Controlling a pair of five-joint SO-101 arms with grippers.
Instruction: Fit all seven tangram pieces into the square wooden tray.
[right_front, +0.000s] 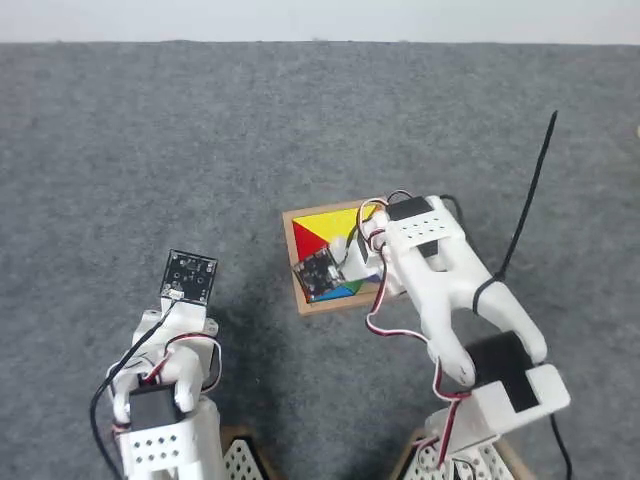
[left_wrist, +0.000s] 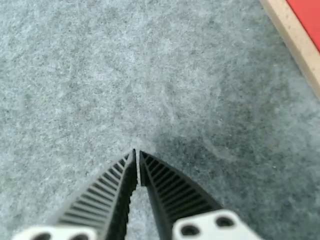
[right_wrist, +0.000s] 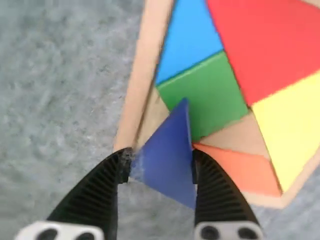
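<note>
The square wooden tray (right_front: 299, 289) lies mid-table with yellow (right_front: 335, 224), red (right_front: 305, 240) and other pieces in it. In the right wrist view the tray rim (right_wrist: 142, 70) frames red (right_wrist: 265, 40), yellow (right_wrist: 292, 120), light blue (right_wrist: 192, 35), green (right_wrist: 205, 92) and orange (right_wrist: 240, 167) pieces, with bare wood between some. My right gripper (right_wrist: 157, 167) is shut on a dark blue triangle (right_wrist: 167, 157), held over the tray's corner. My left gripper (left_wrist: 136, 156) hovers shut over bare felt, beside the tray's edge (left_wrist: 295, 37). From above, the left arm's wrist (right_front: 188, 278) sits left of the tray.
Grey felt (right_front: 200, 140) covers the table all around the tray. A black cable (right_front: 530, 195) runs up from the right arm. The arm bases (right_front: 165, 450) stand at the front edge.
</note>
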